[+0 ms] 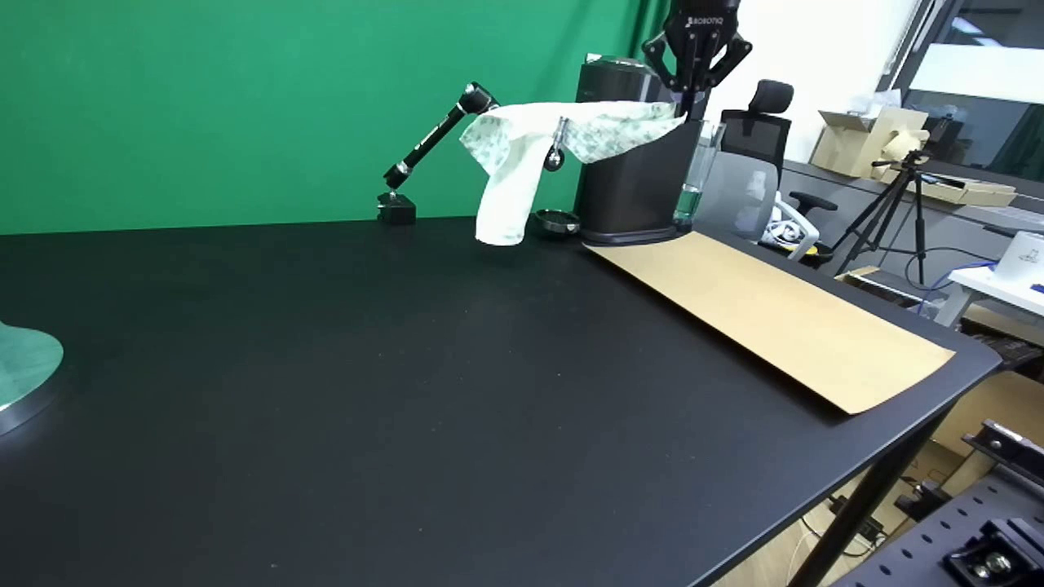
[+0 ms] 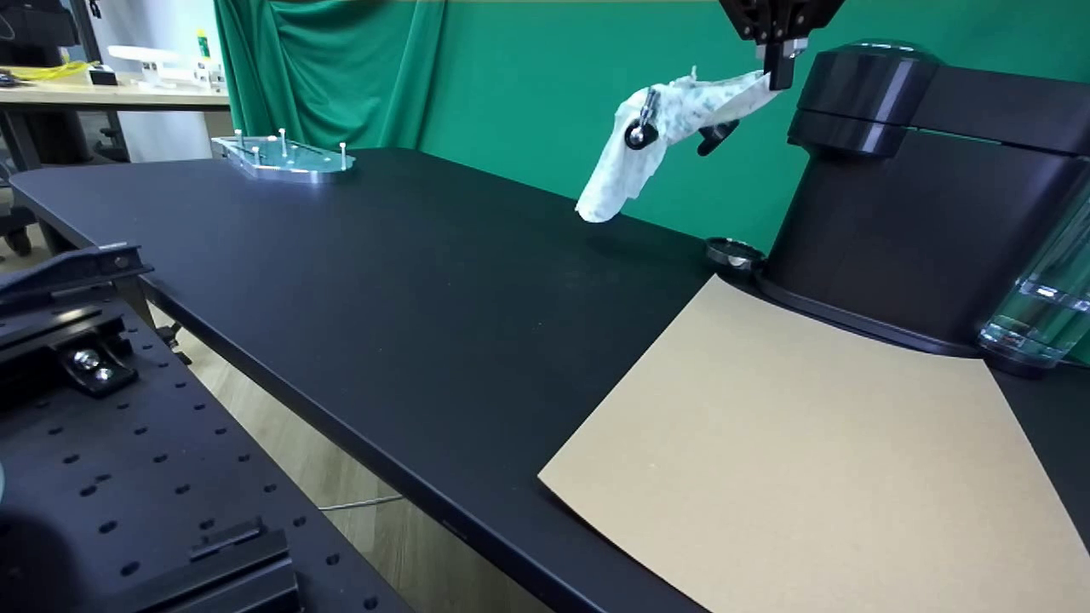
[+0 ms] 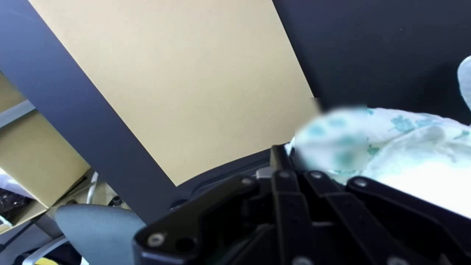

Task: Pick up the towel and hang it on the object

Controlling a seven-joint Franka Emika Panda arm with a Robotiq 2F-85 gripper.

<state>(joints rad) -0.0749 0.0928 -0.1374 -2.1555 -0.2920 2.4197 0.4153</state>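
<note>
Upper centre in an exterior view, the towel (image 1: 518, 163) lies across the jointed stand (image 1: 443, 133), one end nipped in the claw (image 1: 687, 104). In an exterior view its tail (image 2: 611, 180) hangs limp: likely light, soft. Wrist view, right: loose folds (image 3: 423, 136); edge grips should suit.

Towel (image 1: 522, 147): white, printed with small blue-green leaf-like shapes (clearest in wrist view, though partly blurred there). Gripper (image 1: 687, 108): black, pale lettering. Tabletop (image 1: 391, 391): black. Backdrop (image 1: 245, 106) behind tabletop's long edge: solid green. Jointed stand (image 1: 435, 137) near that edge: black. Sheet (image 1: 775, 322) along short edge: plain tan. Machine (image 1: 632, 179) at corner between both edges: near-black.
</note>
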